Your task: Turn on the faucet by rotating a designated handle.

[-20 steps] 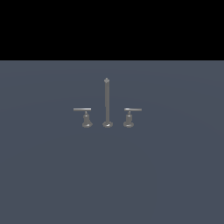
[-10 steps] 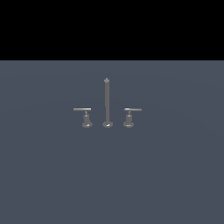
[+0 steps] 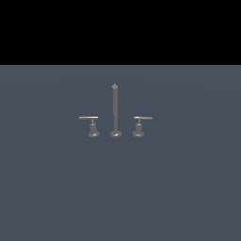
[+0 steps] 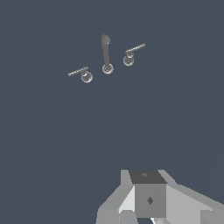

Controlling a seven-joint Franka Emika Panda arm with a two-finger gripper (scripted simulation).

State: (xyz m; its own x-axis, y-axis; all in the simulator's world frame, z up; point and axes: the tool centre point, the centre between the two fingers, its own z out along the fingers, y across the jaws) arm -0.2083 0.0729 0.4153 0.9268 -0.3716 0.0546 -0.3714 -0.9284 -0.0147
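— How's the light?
— Flat and dim. The desk [image 3: 120, 188] is an even slate grey with no cast shadows; above it the exterior view is pure black.
— Any glare?
— Only small pale glints on the faucet [image 3: 115, 113] bases and handle bars. Its edges look soft and jagged.
— And the wrist view?
— Equally even; the end effector [image 4: 151, 201] at 6 o'clock shows plain, lighter grey facets.
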